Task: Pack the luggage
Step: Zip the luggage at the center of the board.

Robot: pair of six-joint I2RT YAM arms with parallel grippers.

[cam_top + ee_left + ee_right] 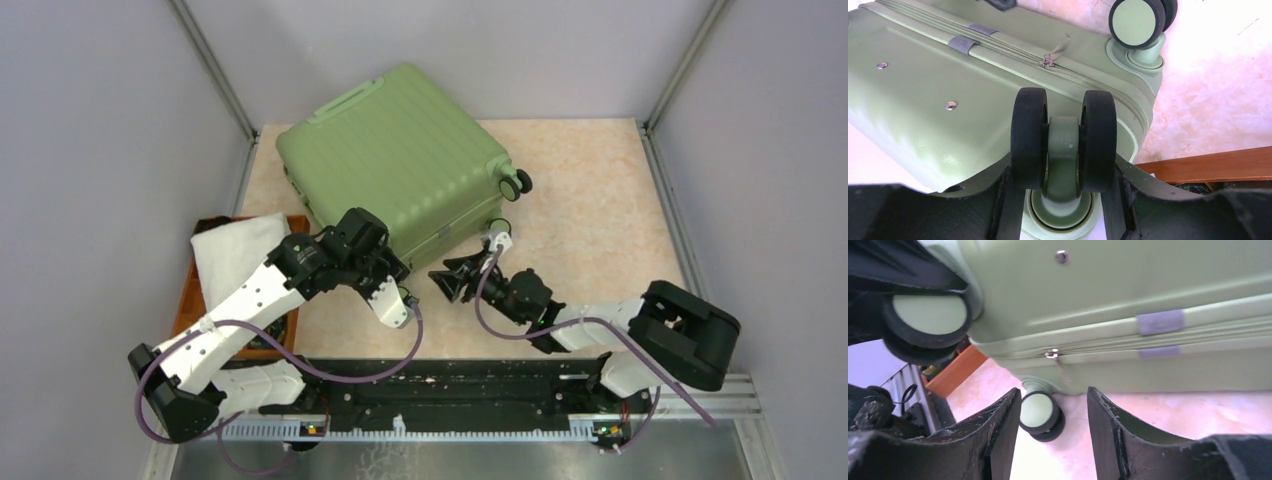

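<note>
My left pincer (1064, 165) clamps a wheel (1028, 135) of the luggage (400, 150); my right pincer (1054, 394), apart, faces its zipper pull (1052, 354).

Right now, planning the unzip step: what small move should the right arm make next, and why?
Probably ease the open right pincer forward onto the small metal zipper pull: the light-green hard-shell suitcase lies closed, and the left pincer clamps its black double wheel.

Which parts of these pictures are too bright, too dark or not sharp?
Left wrist view: the table is washed out almost to white, while the luggage is sharp. Right wrist view: the fingers in front are dark and a little soft. Top view: even light, no strong glare.
</note>
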